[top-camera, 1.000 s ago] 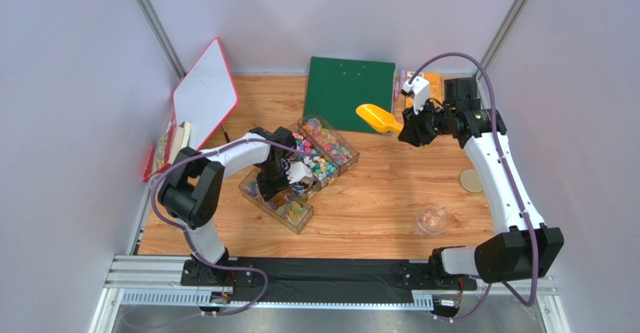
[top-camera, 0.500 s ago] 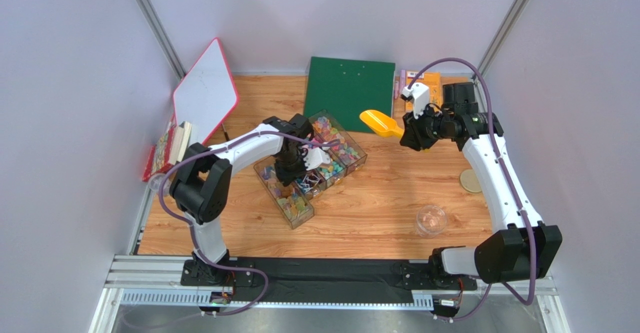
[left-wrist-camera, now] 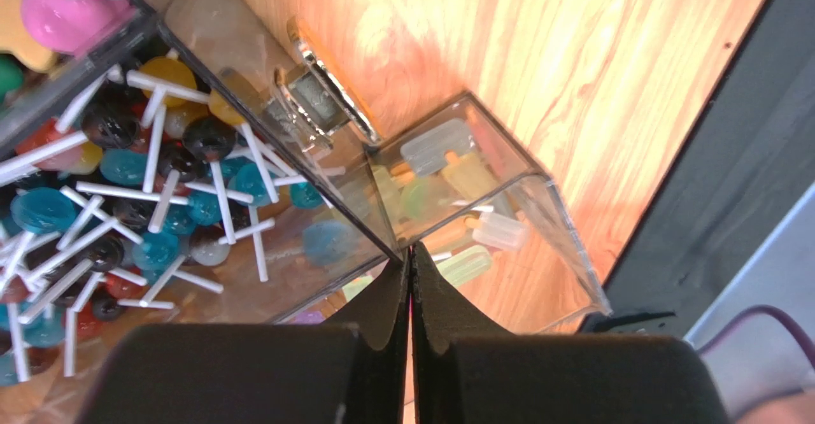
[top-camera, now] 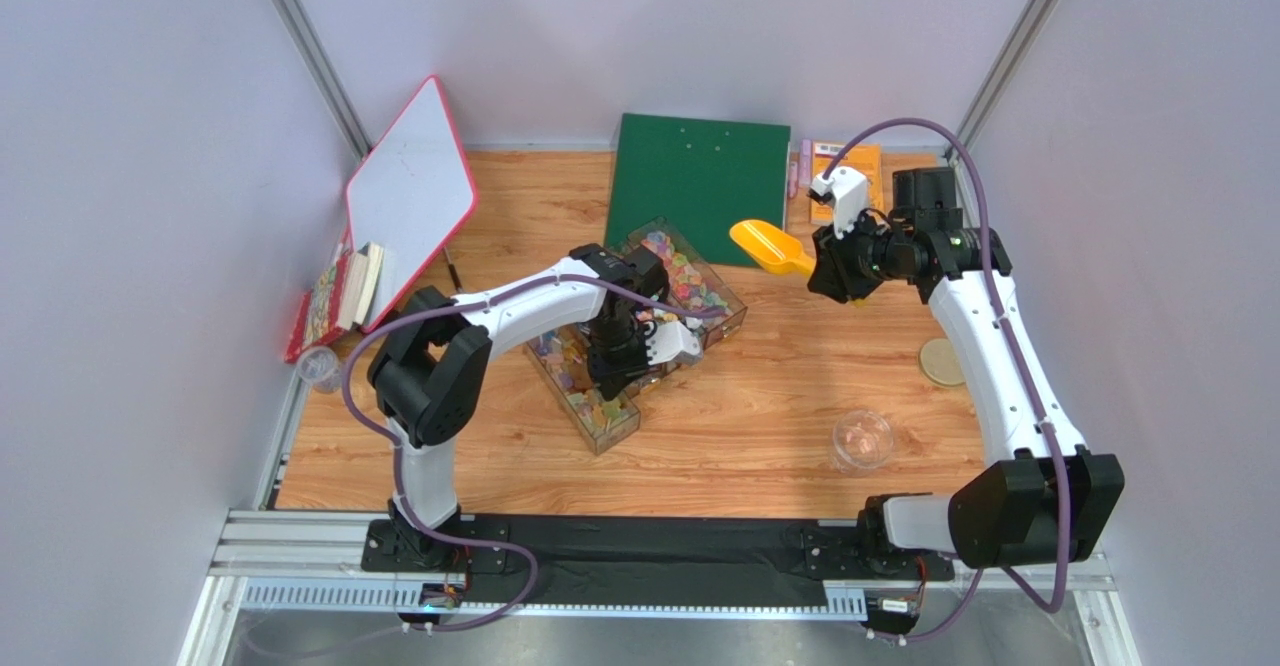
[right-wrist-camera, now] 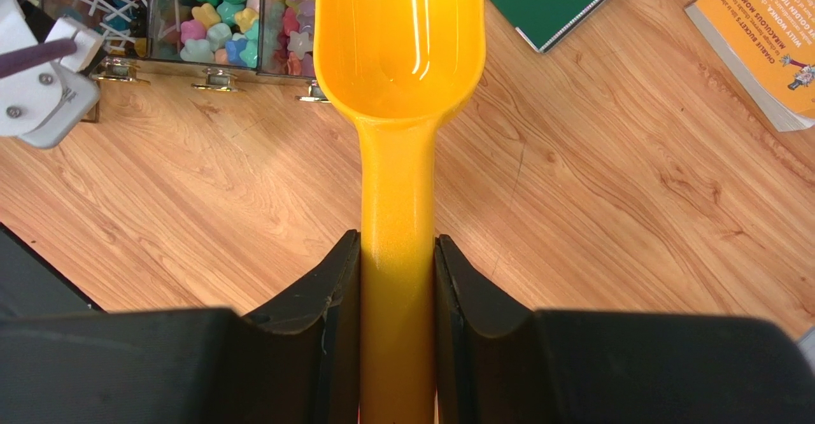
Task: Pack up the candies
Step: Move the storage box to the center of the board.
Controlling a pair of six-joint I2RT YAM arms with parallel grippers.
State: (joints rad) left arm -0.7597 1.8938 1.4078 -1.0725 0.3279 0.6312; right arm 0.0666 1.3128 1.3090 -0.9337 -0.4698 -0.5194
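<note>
The candies (top-camera: 684, 279) fill a clear box (top-camera: 598, 416) with several compartments, left of centre. In the right wrist view they show as small star and heart sweets (right-wrist-camera: 230, 13). The left wrist view shows lollipops (left-wrist-camera: 143, 204) and ice-pop sweets (left-wrist-camera: 450, 166) in neighbouring compartments. My left gripper (top-camera: 631, 354) is shut on nothing, pushing against the box (left-wrist-camera: 363, 209), its jaws pinched together (left-wrist-camera: 409, 262). My right gripper (top-camera: 831, 269) is shut on the handle of the empty yellow scoop (top-camera: 766, 246), bowl (right-wrist-camera: 397, 52) pointing at the box, held above the table (right-wrist-camera: 397, 252).
A small clear cup (top-camera: 863, 438) stands at the front right, with a round lid (top-camera: 944, 362) beyond it. A green notebook (top-camera: 696, 186) and an orange book (top-camera: 842, 171) lie at the back. A whiteboard (top-camera: 409, 186) and books (top-camera: 338, 299) lean at the left.
My left gripper has pushed the candy box to the right and turned it, toward the scoop. My right gripper with the scoop has shifted slightly right.
</note>
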